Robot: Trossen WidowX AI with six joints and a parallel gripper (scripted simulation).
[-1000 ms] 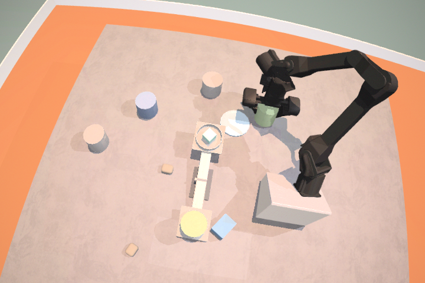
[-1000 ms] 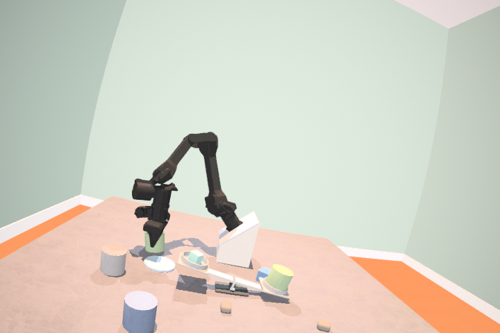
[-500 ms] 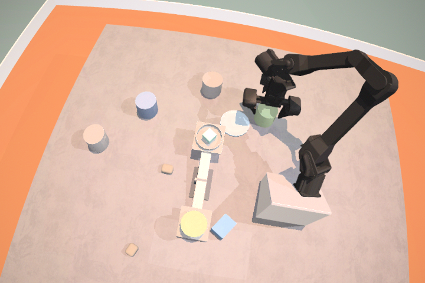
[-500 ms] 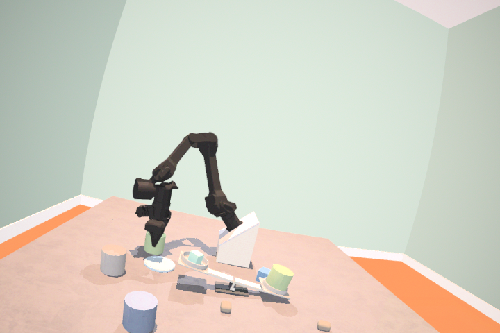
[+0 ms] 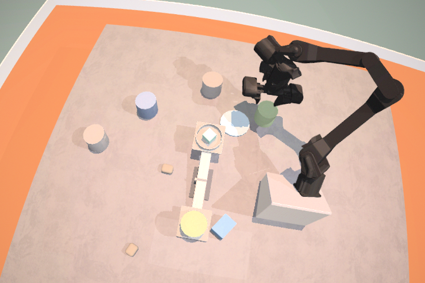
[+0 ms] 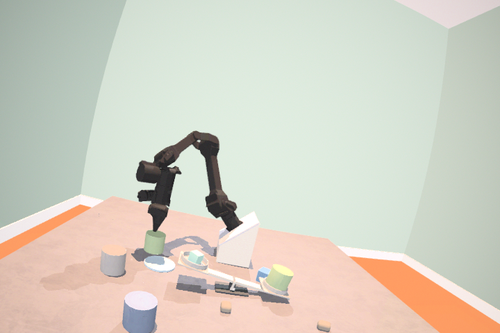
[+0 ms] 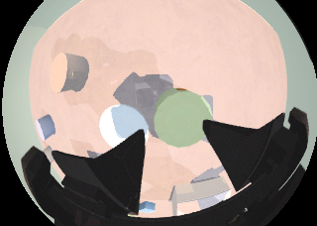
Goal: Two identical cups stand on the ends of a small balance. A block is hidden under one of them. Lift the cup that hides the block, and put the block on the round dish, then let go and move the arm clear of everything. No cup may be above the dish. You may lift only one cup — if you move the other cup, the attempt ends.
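The lifted green cup [image 5: 265, 115] [image 6: 154, 243] [image 7: 182, 118] stands upright on the table beside the round dish [image 5: 226, 125] [image 6: 168, 266] [image 7: 109, 127], with no cup above the dish. My gripper [image 5: 267, 102] [image 6: 155, 229] [image 7: 174, 129] is open, its fingertips just above the cup's top. The pale teal block [image 5: 209, 135] [image 6: 196, 257] lies uncovered in the ringed pan at the raised end of the balance [image 5: 202, 167] [image 6: 219, 275]. The other cup, yellow-green [image 5: 193, 224] [image 6: 280, 277], stands on the lowered end, tilted with it.
A grey cylinder [image 5: 212, 85] [image 6: 113, 261] stands behind the dish, a blue cylinder [image 5: 146, 106] [image 6: 139, 313] and another grey cylinder [image 5: 95, 138] farther left. A blue box [image 5: 223, 226] lies by the lowered pan. Small tan blocks [image 5: 166, 168] [image 5: 131, 249] lie left of the balance.
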